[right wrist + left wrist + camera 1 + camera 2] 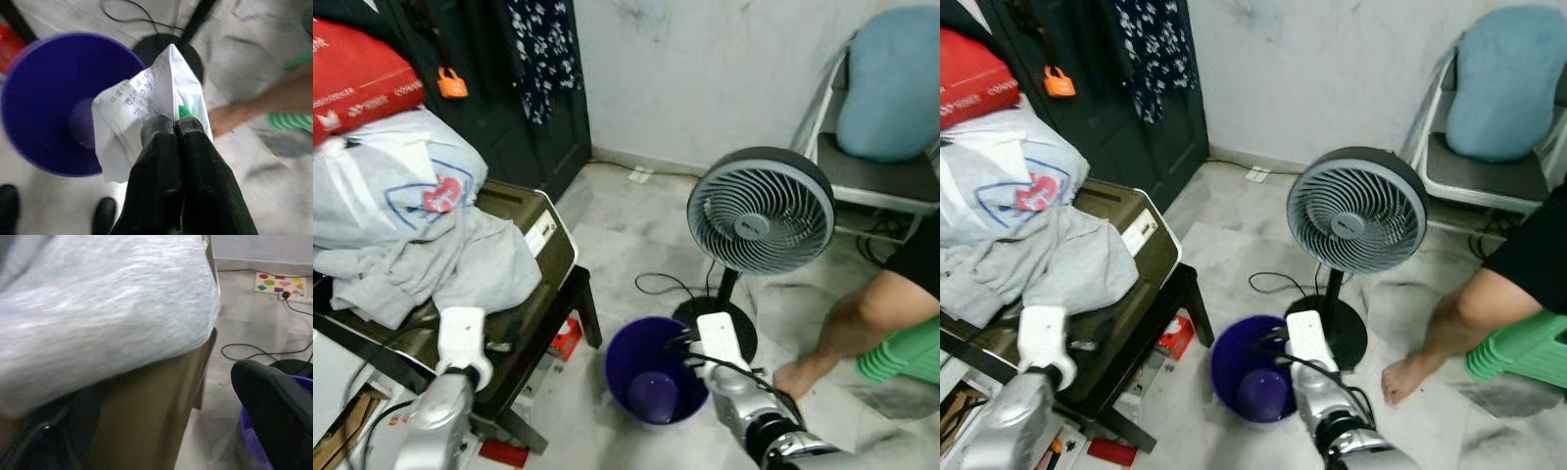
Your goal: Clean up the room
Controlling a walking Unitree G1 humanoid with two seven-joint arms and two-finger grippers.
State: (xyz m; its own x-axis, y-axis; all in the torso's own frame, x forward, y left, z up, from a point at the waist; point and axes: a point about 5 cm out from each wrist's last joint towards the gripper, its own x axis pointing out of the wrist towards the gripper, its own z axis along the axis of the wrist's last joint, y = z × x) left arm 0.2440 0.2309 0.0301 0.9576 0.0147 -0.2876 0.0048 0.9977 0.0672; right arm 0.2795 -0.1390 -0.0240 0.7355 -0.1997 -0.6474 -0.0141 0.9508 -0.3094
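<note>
Right end effector (172, 128), pinched on the paper (142, 112) at frame centre, should centre over the bin (44, 98) before releasing.

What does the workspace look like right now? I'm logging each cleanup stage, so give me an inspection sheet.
Surface: pale marble floor.
Job's things: purple bin standing open on the floor; folded paper with print, held above it.
Clutter: grey clothes and plastic bag piled on a brown case.
Grippers: right gripper pinching the paper; left gripper beside the case.
Cables: black cord looping by the fan.
Surroundings: a person's leg, chair with blue cushion.
</note>
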